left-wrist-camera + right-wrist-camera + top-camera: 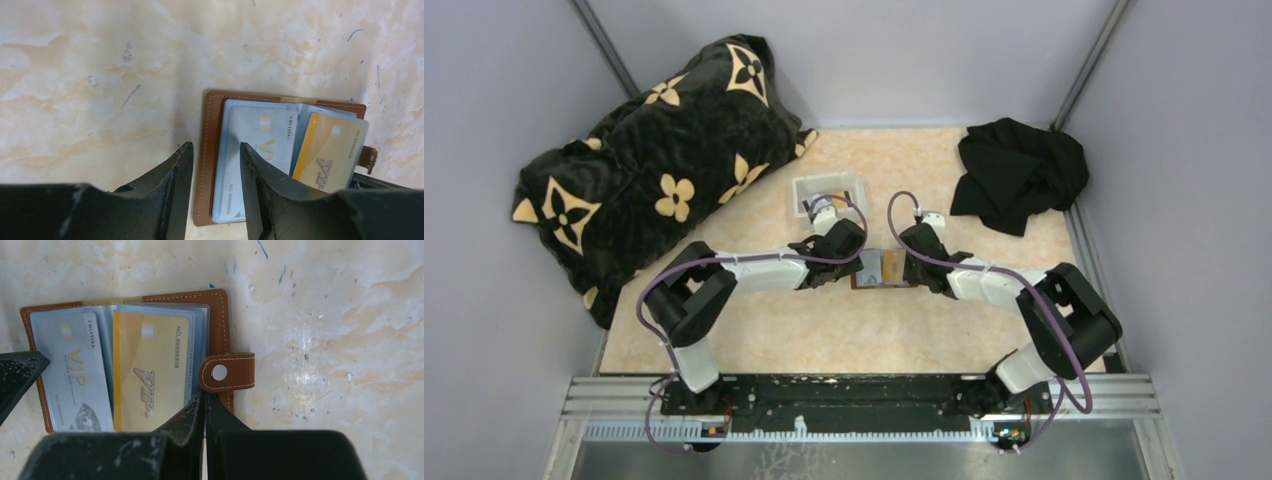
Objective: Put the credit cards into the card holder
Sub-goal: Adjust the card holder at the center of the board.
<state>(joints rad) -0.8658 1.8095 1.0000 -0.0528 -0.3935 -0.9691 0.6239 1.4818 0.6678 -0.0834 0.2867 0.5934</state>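
Note:
The brown leather card holder lies open on the table between both arms. A grey-silver card sits in its left half and a gold-tan card in its right half; the grey-silver card and the gold-tan card also show in the right wrist view. My left gripper is open, and the holder's stitched left edge lies between its fingers. My right gripper is shut, with its tips on the holder's right edge just below the snap tab. Nothing is clamped between its fingers.
A white plastic tray stands behind the left gripper. A large black pillow with tan flowers fills the back left. A crumpled black cloth lies at the back right. Grey walls close in the table.

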